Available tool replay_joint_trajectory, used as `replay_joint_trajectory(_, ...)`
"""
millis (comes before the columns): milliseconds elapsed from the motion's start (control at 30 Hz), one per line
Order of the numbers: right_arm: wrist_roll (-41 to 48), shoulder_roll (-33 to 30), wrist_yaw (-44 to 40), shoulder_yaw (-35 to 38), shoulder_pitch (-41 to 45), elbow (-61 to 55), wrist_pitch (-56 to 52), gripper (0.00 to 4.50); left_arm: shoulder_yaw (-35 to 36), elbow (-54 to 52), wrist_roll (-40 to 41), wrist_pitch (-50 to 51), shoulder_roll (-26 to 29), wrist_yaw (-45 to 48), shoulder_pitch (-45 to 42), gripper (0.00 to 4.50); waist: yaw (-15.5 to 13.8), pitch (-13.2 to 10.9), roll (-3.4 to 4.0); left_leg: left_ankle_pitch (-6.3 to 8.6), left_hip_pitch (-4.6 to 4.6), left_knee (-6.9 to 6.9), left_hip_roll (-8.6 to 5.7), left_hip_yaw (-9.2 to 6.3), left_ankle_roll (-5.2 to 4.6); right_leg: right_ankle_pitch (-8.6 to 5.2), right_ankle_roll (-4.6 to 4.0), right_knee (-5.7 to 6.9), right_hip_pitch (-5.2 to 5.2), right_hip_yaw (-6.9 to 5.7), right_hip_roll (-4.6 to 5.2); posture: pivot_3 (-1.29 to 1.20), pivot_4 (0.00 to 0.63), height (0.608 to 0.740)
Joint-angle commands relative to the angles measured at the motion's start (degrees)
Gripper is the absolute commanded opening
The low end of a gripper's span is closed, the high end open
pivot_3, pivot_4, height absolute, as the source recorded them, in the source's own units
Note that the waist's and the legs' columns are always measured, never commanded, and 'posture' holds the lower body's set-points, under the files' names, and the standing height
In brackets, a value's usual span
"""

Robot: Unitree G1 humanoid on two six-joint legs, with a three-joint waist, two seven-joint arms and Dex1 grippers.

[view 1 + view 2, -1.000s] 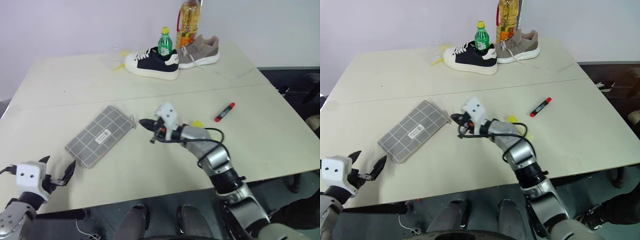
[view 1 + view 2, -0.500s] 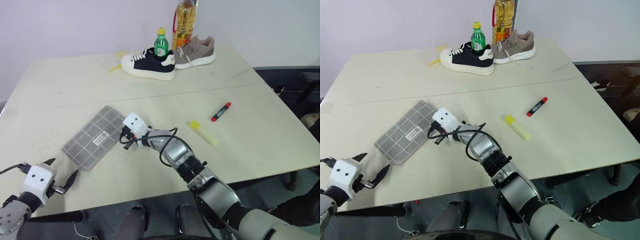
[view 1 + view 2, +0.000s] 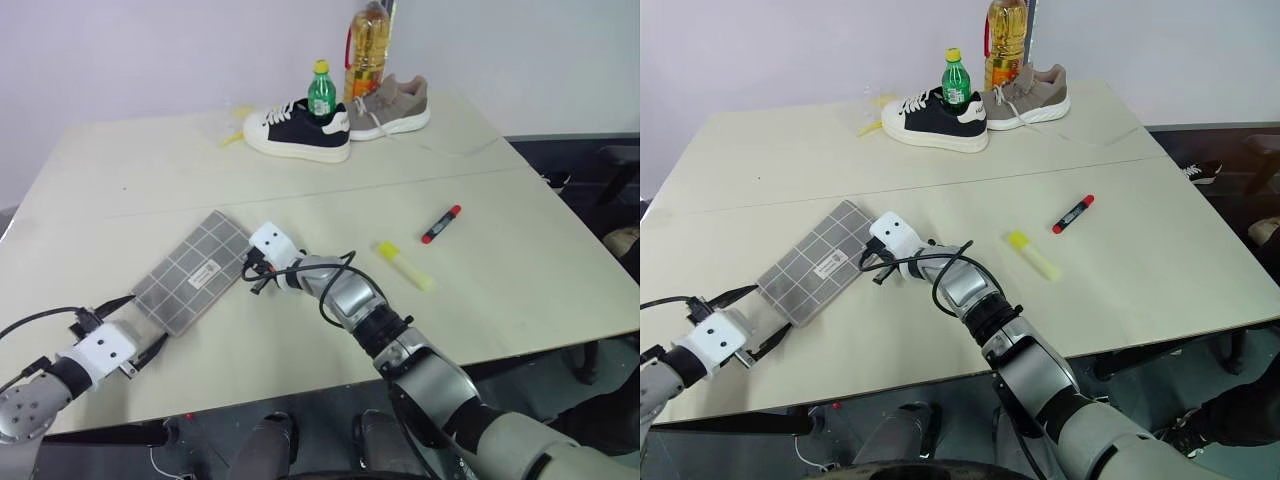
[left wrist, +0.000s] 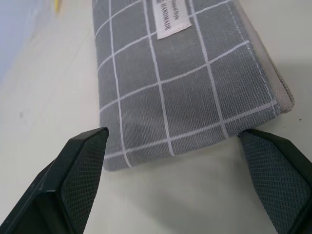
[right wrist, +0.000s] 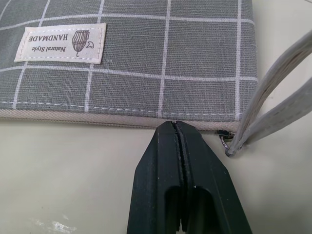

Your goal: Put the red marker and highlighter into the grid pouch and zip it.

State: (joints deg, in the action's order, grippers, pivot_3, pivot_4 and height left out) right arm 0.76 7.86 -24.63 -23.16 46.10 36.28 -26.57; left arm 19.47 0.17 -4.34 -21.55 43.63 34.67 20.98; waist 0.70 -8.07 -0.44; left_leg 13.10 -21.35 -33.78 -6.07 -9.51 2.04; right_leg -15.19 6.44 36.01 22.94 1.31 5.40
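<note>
"Natural Style HANDMADE" on pouch label (image 5: pixel 60 43)

Grey grid pouch (image 3: pixel 193 271) with thin white grid lines and a white label, red marker (image 3: pixel 442 224) with a black body and red ends, pale-yellow highlighter (image 3: pixel 406 266) — brighter yellow cap, cream table (image 3: pixel 520 250), behind the pouch a black-and-white sneaker (image 3: pixel 294 131), green bottle (image 3: pixel 321 92) — yellow cap, taupe sneaker (image 3: pixel 392 104)

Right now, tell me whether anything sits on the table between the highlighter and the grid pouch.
Only the robot's own right arm. The right gripper, shut, rests at the zipper edge of the grid pouch, and its forearm crosses the table toward the highlighter. No loose object lies between them; the red marker lies beyond the highlighter.
</note>
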Motion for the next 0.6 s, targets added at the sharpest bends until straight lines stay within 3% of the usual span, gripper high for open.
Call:
replay_joint_trajectory(33, -0.39, 4.98, -0.17, -0.15, 1.73, 1.04, -0.49, 0.04, -2.4, 4.59, -3.45, -4.32, 1.92, -0.91, -2.39, 4.5, 0.0, 0.01, 0.04, 0.0, 0.0, 0.0, 0.0, -0.02, 0.0, 0.0, 0.0, 0.02, 0.01, -0.01, 0.0, 0.0, 0.15, 0.74)
replay_joint_trajectory(167, -0.45, 4.99, -0.39, -0.36, 1.44, 0.61, -0.07, 0.04, -5.83, 8.01, -4.91, -9.71, 2.81, -0.72, -5.89, 4.5, 0.08, 0.01, 0.07, -0.01, 0.0, 0.0, 0.0, -0.04, 0.0, 0.03, 0.06, 0.05, 0.03, 0.0, -0.03, 0.0, 0.15, 0.74)
replay_joint_trajectory(233, -0.48, 5.03, -0.51, -0.43, 1.37, 0.51, 0.16, 0.0, -7.08, 9.24, -5.55, -11.44, 2.61, -1.28, -7.35, 3.97, 0.1, 0.01, 0.08, -0.01, 0.0, 0.0, -0.01, -0.03, 0.01, 0.07, 0.14, 0.05, 0.03, 0.0, -0.02, 0.0, 0.15, 0.74)
replay_joint_trajectory(367, -0.62, 5.09, -0.67, -0.42, 1.23, 0.37, 0.62, 0.0, -9.17, 11.04, -5.97, -13.12, 2.35, -1.94, -9.57, 3.97, 0.06, 0.01, 0.09, -0.01, 0.0, 0.0, -0.01, -0.04, 0.01, 0.09, 0.16, 0.06, 0.05, 0.0, -0.03, 0.0, 0.15, 0.74)
replay_joint_trajectory(467, -0.7, 4.98, -0.71, -0.44, 1.03, 0.04, 0.69, 0.0, -10.13, 11.7, -5.95, -13.9, 2.45, -2.08, -10.17, 3.22, 0.21, 0.01, 0.08, -0.01, -0.01, 0.0, -0.01, -0.04, 0.01, 0.09, 0.17, 0.05, 0.05, 0.0, -0.02, 0.0, 0.15, 0.74)
replay_joint_trajectory(600, -0.73, 4.62, -1.0, -0.63, 0.68, -0.74, 0.95, 0.0, -10.76, 12.38, -4.69, -14.89, 2.45, -2.35, -10.56, 1.12, 0.28, 0.01, 0.08, -0.01, -0.04, 0.02, -0.01, -0.04, 0.01, 0.09, 0.18, 0.06, 0.1, 0.0, -0.03, 0.0, 0.15, 0.74)
